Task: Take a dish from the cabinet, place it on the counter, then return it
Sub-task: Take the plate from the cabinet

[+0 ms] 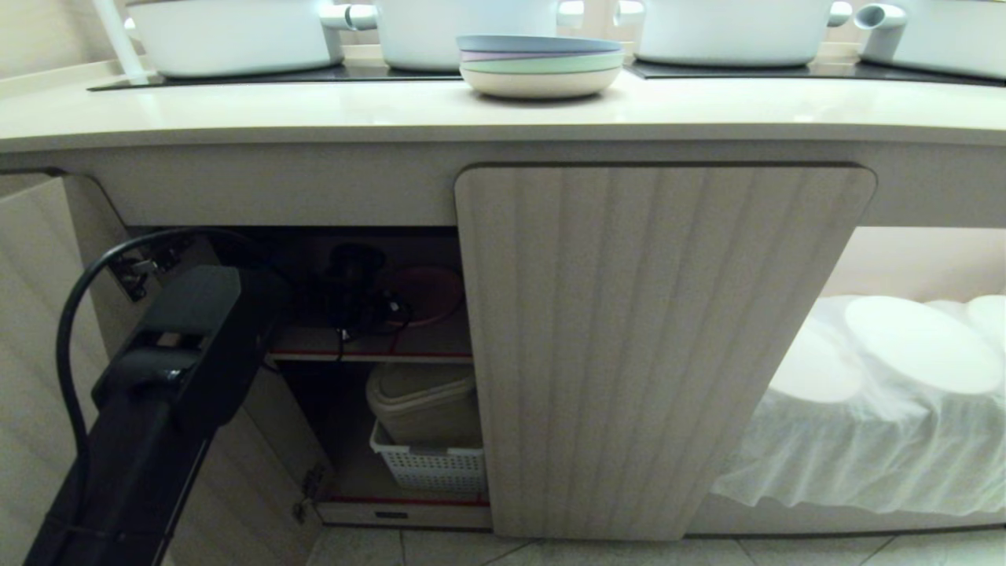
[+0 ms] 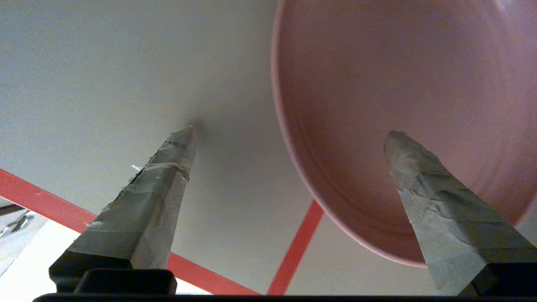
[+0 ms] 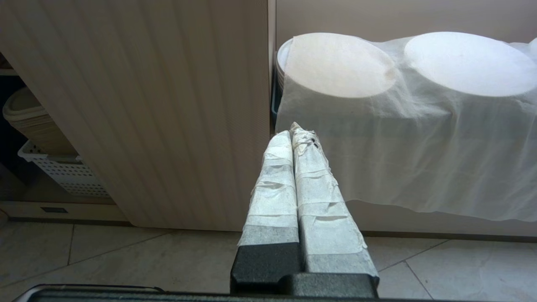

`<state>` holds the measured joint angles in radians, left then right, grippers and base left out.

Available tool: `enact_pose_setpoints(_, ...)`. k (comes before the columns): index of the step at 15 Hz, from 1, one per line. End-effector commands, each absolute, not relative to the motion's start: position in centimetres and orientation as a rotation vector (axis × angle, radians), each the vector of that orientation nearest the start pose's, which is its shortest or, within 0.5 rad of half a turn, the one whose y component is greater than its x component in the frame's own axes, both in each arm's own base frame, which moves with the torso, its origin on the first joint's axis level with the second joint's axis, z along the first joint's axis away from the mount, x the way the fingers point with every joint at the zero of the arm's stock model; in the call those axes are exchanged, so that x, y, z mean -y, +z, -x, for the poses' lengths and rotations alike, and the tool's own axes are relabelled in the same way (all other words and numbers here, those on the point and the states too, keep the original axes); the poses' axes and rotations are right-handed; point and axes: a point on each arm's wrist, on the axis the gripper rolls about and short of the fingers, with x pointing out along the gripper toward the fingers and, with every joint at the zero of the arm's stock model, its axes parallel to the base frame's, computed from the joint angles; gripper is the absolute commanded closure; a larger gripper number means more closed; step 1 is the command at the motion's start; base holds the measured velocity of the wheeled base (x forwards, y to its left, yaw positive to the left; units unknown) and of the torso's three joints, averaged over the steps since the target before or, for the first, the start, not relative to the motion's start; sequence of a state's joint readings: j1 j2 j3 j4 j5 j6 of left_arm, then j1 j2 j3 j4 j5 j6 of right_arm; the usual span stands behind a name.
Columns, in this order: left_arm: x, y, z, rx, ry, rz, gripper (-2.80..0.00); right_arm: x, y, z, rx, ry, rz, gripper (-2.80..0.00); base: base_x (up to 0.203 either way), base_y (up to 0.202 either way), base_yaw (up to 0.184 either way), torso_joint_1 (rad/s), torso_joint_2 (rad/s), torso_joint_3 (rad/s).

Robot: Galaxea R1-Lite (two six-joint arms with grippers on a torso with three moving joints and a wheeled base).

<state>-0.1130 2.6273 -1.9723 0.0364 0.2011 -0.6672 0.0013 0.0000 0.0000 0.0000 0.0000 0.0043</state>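
Note:
The cabinet (image 1: 660, 346) has its left door swung open and its right fluted door closed. On the upper, red-edged shelf (image 1: 369, 355) inside sits the pink dish (image 1: 428, 295). My left arm reaches into that opening, and the left gripper (image 1: 357, 303) is just left of the dish. In the left wrist view the left gripper (image 2: 291, 131) is open wide. One taped finger (image 2: 440, 209) is in front of the dish (image 2: 398, 105), the other over the bare shelf (image 2: 126, 84); neither presses the rim. The right gripper (image 3: 293, 128) hangs shut before the closed door. The counter (image 1: 314, 110) runs above.
A blue-topped stack of pastel plates (image 1: 541, 67) and white pots (image 1: 236, 35) stand on the counter. Below the shelf are a beige container (image 1: 424, 401) and a white basket (image 1: 432, 468). White-draped plates (image 1: 919, 346) fill the recess at the right. The open door (image 1: 31, 354) is beside my left arm.

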Motion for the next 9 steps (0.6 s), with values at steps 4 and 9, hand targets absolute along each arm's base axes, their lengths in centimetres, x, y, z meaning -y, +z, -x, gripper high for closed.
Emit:
enact_pose_setpoints(4, 5.41, 2.75, -52.26, -0.634, 0.319, 0.483, -2.80, 0.00, 7.55, 2.28, 0.000, 0.002, -0.005, 0.00, 0.000, 0.000, 0.000, 0.000, 0.00, 0.000)
enact_pose_setpoints(9, 5.22, 2.92, -52.37, -0.625, 0.320, 0.481, -2.80, 0.00, 7.55, 2.28, 0.000, 0.002, -0.005, 0.00, 0.000, 0.000, 0.000, 0.000, 0.00, 0.000)
